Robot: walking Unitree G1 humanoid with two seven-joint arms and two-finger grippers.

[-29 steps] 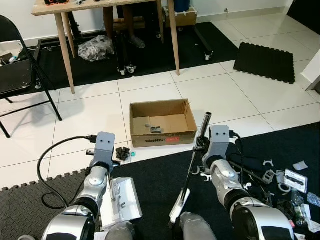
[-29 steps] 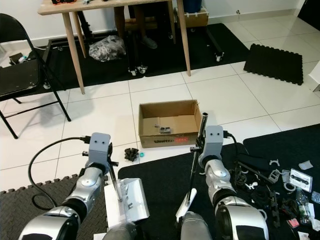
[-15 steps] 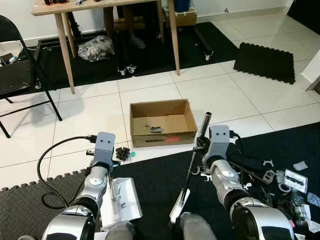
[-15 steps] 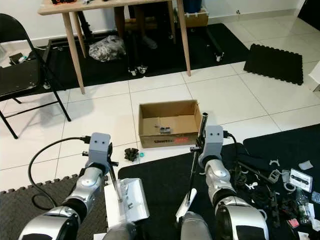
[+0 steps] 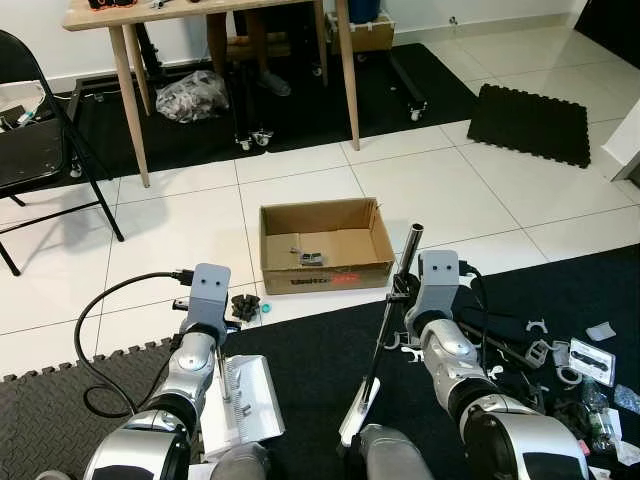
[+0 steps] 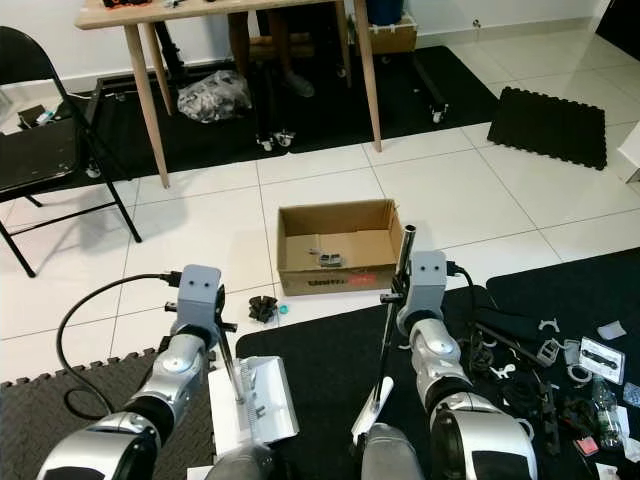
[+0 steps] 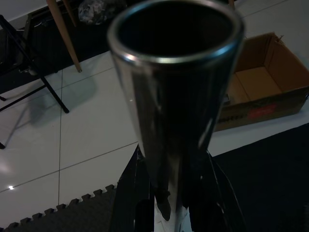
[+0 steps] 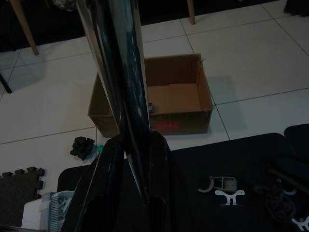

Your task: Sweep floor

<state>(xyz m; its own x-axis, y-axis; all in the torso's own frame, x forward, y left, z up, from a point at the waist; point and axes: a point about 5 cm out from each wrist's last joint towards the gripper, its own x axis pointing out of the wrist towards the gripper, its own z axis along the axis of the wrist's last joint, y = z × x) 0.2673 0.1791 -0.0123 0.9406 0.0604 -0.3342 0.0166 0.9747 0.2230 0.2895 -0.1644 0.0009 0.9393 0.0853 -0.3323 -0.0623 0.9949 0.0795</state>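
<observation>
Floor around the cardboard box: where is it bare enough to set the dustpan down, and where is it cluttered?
Bare white tiles lie between the cardboard box, folding chair and table legs; more lie right of the box. Crowded: black debris at the box's near-left corner, and scattered parts on the right mat.

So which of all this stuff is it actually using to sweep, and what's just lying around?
For the job:
- broom, shut in the right gripper
- dustpan, its handle shut in the left gripper
- dark scrap on the tiles, probably what needs sweeping
- cardboard box, perhaps for the sweepings

Lying about:
- folding chair
- table
- plastic bag
- small parts on the black mat
</observation>
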